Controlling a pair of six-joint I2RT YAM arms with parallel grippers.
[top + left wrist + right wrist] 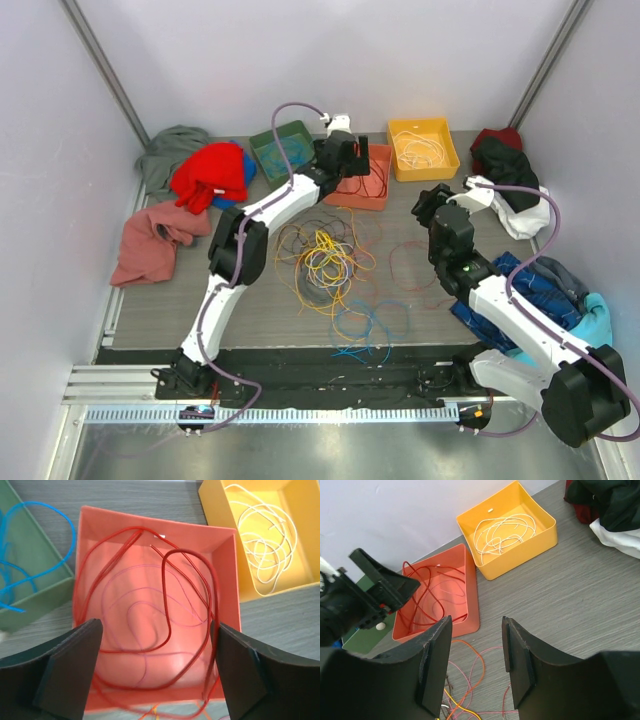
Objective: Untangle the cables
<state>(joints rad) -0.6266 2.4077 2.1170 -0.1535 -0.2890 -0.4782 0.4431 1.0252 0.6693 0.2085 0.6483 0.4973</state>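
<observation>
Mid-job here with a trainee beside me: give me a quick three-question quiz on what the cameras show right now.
1. True or false: the left gripper is shut on a cable.
2. Fill the gap: the orange tray under the left gripper holds ___ cables.
3. Where do the white cables lie? A. orange tray B. yellow tray C. no tray

Key
1. False: its jaws stand wide open above the tray, with a red cable between them.
2. Red: the red cables loop across the tray floor.
3. B
</observation>
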